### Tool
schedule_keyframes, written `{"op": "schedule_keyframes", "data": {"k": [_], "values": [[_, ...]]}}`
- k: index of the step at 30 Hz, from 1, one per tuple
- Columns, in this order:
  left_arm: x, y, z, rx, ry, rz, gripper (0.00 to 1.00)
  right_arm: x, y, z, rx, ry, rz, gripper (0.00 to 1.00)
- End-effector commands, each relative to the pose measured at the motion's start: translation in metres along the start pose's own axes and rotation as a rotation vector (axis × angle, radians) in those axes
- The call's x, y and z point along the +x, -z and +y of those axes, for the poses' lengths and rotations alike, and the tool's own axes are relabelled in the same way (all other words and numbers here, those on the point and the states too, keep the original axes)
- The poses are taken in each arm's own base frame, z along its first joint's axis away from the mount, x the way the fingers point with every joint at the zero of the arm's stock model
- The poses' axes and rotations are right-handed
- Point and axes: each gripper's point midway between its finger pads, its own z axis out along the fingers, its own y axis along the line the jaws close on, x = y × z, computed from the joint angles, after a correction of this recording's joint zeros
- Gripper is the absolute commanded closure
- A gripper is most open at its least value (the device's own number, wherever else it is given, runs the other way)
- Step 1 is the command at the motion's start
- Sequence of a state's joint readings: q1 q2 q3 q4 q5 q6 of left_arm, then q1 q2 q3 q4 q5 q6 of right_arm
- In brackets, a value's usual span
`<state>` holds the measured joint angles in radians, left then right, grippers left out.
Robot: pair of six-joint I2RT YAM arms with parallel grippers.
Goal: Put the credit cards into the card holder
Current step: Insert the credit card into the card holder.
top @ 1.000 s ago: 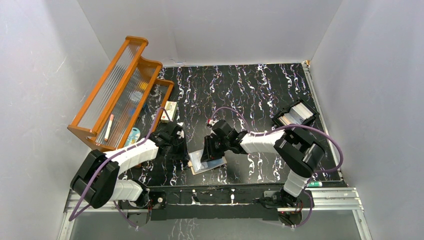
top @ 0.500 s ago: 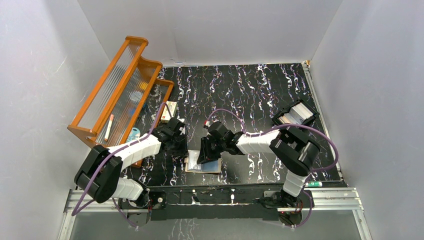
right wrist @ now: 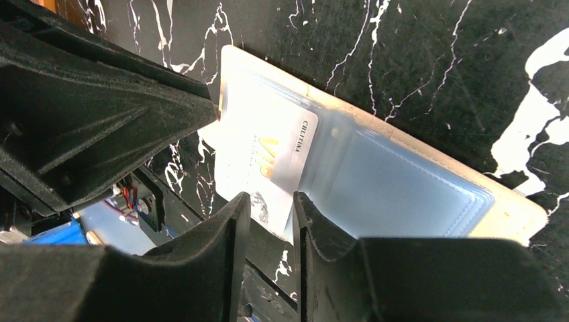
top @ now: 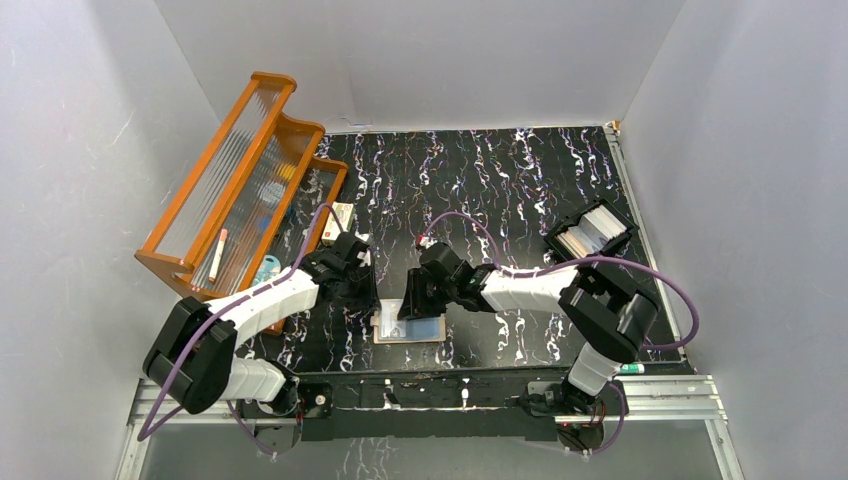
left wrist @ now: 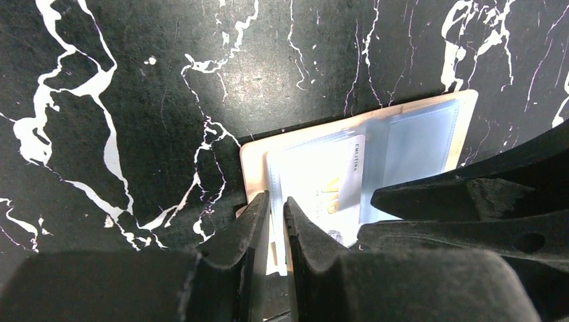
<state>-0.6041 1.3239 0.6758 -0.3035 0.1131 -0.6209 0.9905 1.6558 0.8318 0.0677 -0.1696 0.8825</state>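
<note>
1. Lying open and flat on the black, white-veined marble-pattern worktop (top: 520, 180), close to its near edge and between the two arms, is the small tan leather-like folding card holder (left wrist: 253, 168), its clear inner pockets facing up.
2. A white rectangular plastic credit card (right wrist: 268, 144) with a gold mark sits in the holder's left-hand clear pocket. Its exposed end points towards the holder's middle fold.
3. The left gripper (left wrist: 276, 200) is at the holder's left edge. Its jaws are drawn to a thin slit, and a pale strip of the holder's edge shows through that slit.
4. The right gripper (right wrist: 270, 201) hangs over the exposed end of the white card. Its jaws stand moderately apart, straddling the card's face, with nothing clamped between them.
5. The two grippers are close together over the holder, the left at its left edge and the right just beside it.
6. At the right of the worktop, well apart from the holder, a black plastic compartment tray (top: 590, 232) holds more pale cards on edge.
7. An orange wooden rack with ribbed clear panels (top: 240, 170) leans at the far left. A small white box with a red mark (top: 340, 215) rests just beside it.
</note>
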Motion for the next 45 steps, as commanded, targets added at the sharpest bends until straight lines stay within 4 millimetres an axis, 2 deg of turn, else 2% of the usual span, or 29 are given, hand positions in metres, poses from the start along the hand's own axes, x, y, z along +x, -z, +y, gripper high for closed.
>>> {"op": "schedule_keyframes", "data": {"k": [1,8,13,18,24,27,30,34,37,43,44,45], "values": [[-0.001,0.009,-0.009,0.038,-0.001,-0.008,0.87,-0.008,-0.004,0.005,-0.005,-0.019,-0.024,0.63],[0.010,0.002,-0.002,0.035,0.016,0.017,0.87,-0.011,-0.015,0.009,-0.018,-0.020,-0.012,0.64],[0.011,0.001,-0.006,0.052,0.018,0.019,0.87,-0.016,-0.016,0.031,-0.102,0.029,-0.017,0.69],[0.009,0.005,-0.013,0.087,0.027,0.013,0.88,-0.008,-0.027,0.022,-0.091,0.029,0.017,0.80],[0.002,0.013,-0.026,0.137,0.030,-0.003,0.87,-0.011,-0.021,0.024,-0.091,0.035,0.001,0.80],[-0.009,0.022,-0.030,0.132,0.014,-0.031,0.81,-0.023,-0.001,0.020,-0.049,0.079,-0.041,0.71],[-0.020,0.033,-0.032,0.123,-0.009,-0.078,0.70,-0.033,0.019,0.012,-0.003,0.165,-0.081,0.64],[-0.034,0.049,-0.038,0.131,-0.057,-0.126,0.60,-0.050,0.043,-0.018,0.077,0.194,-0.100,0.62],[-0.045,0.069,-0.047,0.153,-0.106,-0.173,0.46,-0.081,0.078,-0.046,0.168,0.213,-0.174,0.61],[-0.060,0.102,-0.055,0.178,-0.207,-0.263,0.29,-0.158,0.167,-0.112,0.535,0.287,-0.334,0.55],[-0.061,0.105,-0.055,0.179,-0.219,-0.269,0.14,-0.168,0.183,-0.123,0.606,0.292,-0.357,0.54],[-0.062,0.107,-0.055,0.180,-0.232,-0.272,0.03,-0.177,0.198,-0.134,0.675,0.296,-0.378,0.54]]}}
